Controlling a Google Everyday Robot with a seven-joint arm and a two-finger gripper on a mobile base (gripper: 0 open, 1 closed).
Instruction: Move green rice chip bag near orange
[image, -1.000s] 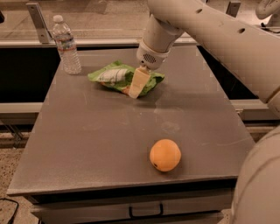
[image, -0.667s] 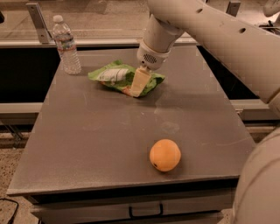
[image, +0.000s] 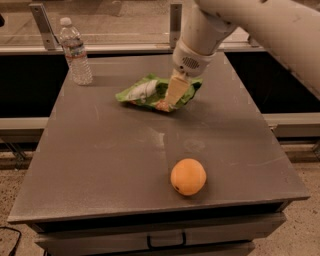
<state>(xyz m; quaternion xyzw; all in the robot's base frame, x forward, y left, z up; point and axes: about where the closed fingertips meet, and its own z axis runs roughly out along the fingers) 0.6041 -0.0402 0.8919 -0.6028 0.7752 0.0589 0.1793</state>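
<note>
Your gripper (image: 175, 91) has slid a little toward the right of the view and now sits low over the far part of the bench (image: 100, 150). The crumpled bright-green foil snack bag (image: 142, 92) under it has shifted right with it, leaving a wider gap to the clear plastic water bottle (image: 76, 52).

The pale cream gripper (image: 173, 94), under a white arm (image: 215, 25) with a patch of dark dots, grips the green rice chip bag (image: 142, 92), bright green with a white label patch just left of the gripper and an orange-brown picture beneath it. Well in front of the gripper the orange (image: 188, 176) is plain orange with one small dark spot, on a dull grey-brown table (image: 100, 150); far to the gripper's left stands a clear bottle (image: 76, 51) with a white cap.
</note>
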